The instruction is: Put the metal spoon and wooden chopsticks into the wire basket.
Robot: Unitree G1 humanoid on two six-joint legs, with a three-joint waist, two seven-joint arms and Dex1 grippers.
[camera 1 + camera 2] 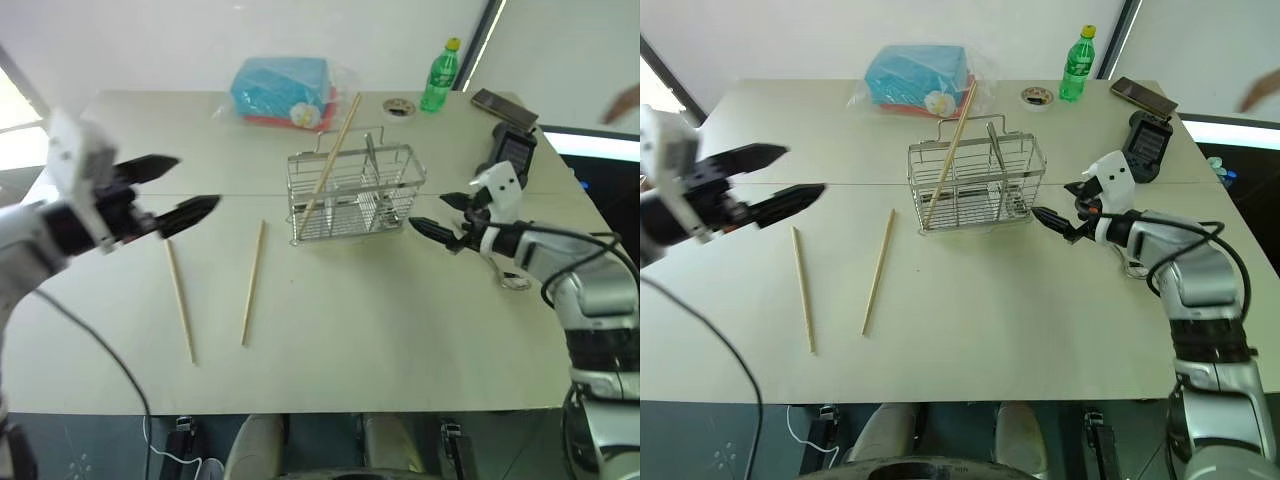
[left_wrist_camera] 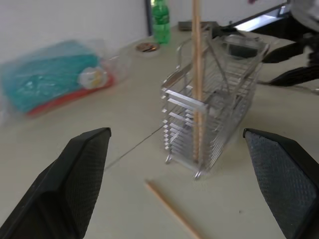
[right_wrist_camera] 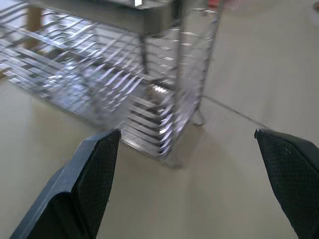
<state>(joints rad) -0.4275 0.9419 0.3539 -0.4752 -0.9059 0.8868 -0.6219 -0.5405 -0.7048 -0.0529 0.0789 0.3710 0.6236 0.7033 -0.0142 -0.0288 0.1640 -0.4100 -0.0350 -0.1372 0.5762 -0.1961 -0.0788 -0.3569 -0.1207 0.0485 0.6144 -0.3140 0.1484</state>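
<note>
The right arm partly hides the metal spoon [image 1: 372, 160]; both pincers released.

In the right wrist view the wire basket [image 3: 124, 84] is blurred and cut off at the top edge, its contents too smeared to tell.

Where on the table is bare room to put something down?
The near strip of the table, from the two loose chopsticks across to the right pincer, is bare. The far edge is crowded: basket, blue bag, bottle, phone.
</note>
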